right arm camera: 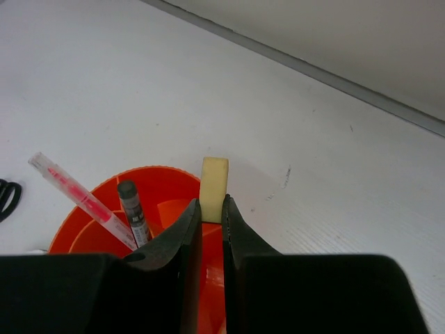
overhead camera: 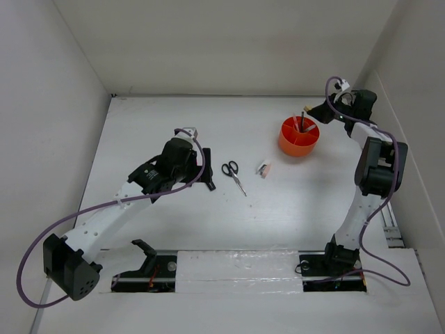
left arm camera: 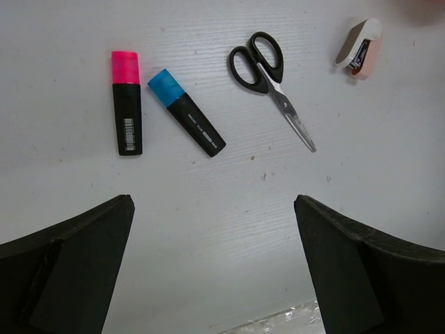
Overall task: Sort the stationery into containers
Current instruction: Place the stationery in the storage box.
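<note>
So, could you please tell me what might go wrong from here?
1. The right hand pinches the yellowish eraser by its lower end only, seemingly near the rim of the orange organiser. Released there, it may bounce off onto the table.
2. The pink pen and grey pen lean close beside that hand, which could knock them.
3. The pink highlighter and blue highlighter lie close together, so the open left hand may nudge one while taking the other.
</note>
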Controlling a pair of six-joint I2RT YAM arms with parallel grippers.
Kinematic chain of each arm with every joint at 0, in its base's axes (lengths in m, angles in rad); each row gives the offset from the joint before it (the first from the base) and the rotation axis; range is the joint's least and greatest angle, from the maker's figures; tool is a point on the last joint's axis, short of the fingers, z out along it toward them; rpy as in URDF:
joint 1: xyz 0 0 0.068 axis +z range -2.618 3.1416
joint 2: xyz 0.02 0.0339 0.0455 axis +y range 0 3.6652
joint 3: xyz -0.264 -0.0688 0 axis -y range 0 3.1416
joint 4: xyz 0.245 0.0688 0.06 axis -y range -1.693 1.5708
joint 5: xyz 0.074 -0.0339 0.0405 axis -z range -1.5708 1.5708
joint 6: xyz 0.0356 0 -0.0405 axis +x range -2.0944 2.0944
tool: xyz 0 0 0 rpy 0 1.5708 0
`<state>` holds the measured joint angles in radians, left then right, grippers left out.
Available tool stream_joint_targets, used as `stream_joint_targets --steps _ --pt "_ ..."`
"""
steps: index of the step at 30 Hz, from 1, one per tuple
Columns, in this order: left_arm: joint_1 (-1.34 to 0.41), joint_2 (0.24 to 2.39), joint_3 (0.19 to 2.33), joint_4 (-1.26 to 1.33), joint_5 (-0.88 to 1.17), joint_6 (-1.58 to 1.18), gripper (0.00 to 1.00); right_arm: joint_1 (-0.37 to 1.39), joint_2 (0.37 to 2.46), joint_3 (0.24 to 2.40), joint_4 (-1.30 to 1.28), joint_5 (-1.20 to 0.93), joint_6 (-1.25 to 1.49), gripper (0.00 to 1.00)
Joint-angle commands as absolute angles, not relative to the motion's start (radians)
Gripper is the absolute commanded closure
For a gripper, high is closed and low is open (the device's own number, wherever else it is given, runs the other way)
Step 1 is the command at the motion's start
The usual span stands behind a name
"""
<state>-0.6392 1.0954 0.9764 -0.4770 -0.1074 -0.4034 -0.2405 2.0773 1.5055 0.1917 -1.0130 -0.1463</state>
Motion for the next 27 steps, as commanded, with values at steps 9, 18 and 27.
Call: stream_joint_targets --steps 9,18,27 --pt "-0.640 1.085 0.971 -0.445 -0.088 -0.393 0.00 -0.285 2.105 1.508 0.342 -1.167 -0.046 1.00" --pt "-0.640 1.094 0.971 -0.445 -0.078 -0.393 0.00 -0.285 2.123 1.517 0.331 -1.155 -0.037 1.00" --pt "-0.640 1.103 0.971 -0.445 -0.069 -0.383 0.00 -0.267 2.154 1.557 0.268 -1.155 -0.037 1.00"
